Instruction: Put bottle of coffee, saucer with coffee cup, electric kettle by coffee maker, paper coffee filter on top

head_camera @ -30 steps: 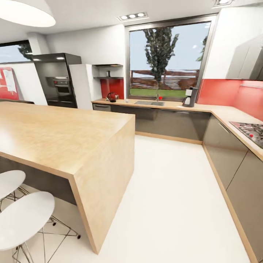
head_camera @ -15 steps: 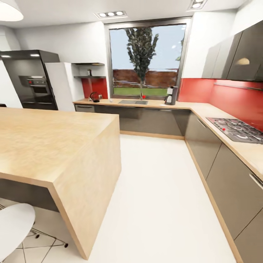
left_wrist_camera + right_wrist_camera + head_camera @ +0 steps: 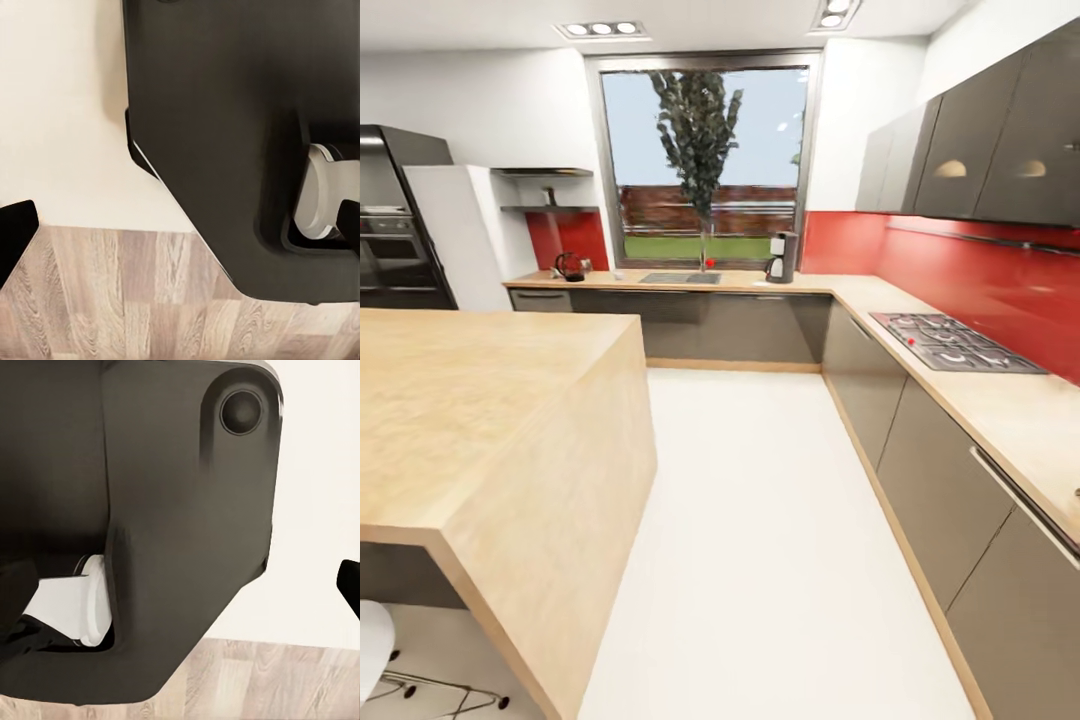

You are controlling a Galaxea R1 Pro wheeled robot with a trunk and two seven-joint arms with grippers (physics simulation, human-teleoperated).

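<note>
Far across the white floor (image 3: pixel 780 520), the coffee maker (image 3: pixel 783 258) stood on the desk (image 3: pixel 760 284) right of the sink (image 3: pixel 680 278). The kettle (image 3: pixel 569 266) sat at the desk's left end, below a shelf (image 3: pixel 550 208). Whether either arm's jaws were spread, I couldn't tell.

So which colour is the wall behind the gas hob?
Glossy red, clearest in the head view: the wall behind the hob.

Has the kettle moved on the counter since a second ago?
No. The kettle sits in the same spot left of the sink; the camera turned, shifting the whole view.
</note>
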